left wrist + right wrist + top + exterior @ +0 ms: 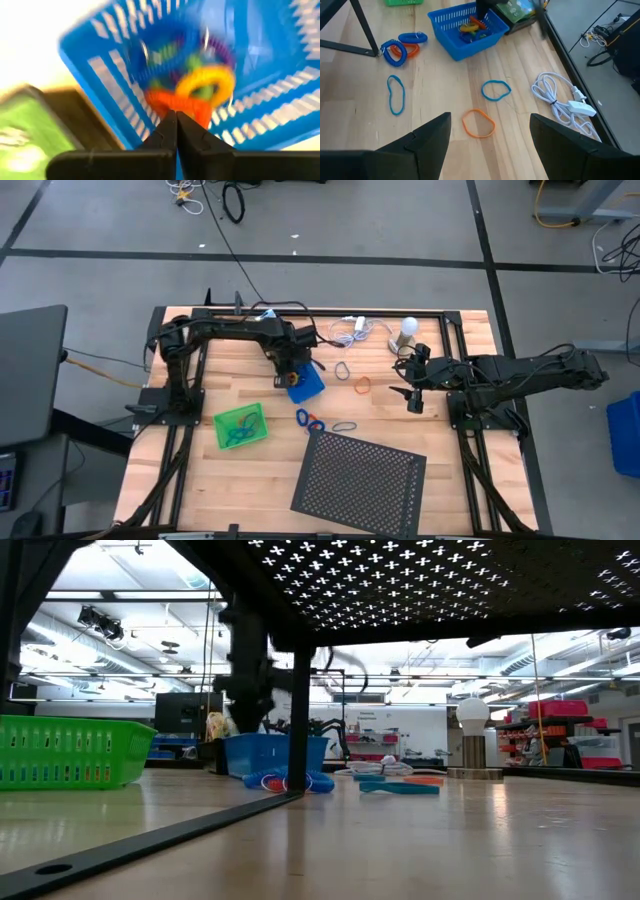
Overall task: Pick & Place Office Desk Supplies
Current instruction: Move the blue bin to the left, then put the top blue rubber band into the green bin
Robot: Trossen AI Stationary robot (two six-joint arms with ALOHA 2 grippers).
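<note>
The left end effector [290, 376], pinched closed, hangs over the blue tray [306, 382] of small colourful things, while the right end effector [412, 396] waits wide apart near an orange loop [363, 385], beside the big black sheet [360, 475].

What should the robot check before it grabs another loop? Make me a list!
1. Right claw open: ok.
2. Orange loop lying flat on the table ahead of it, nothing on top: ok.
3. Left claw shut, over the blue tray: ok.
4. Left claw empty: cannot tell.
5. White cable apart from the orange loop: ok.
6. Blue tray has room for more: ok.
</note>
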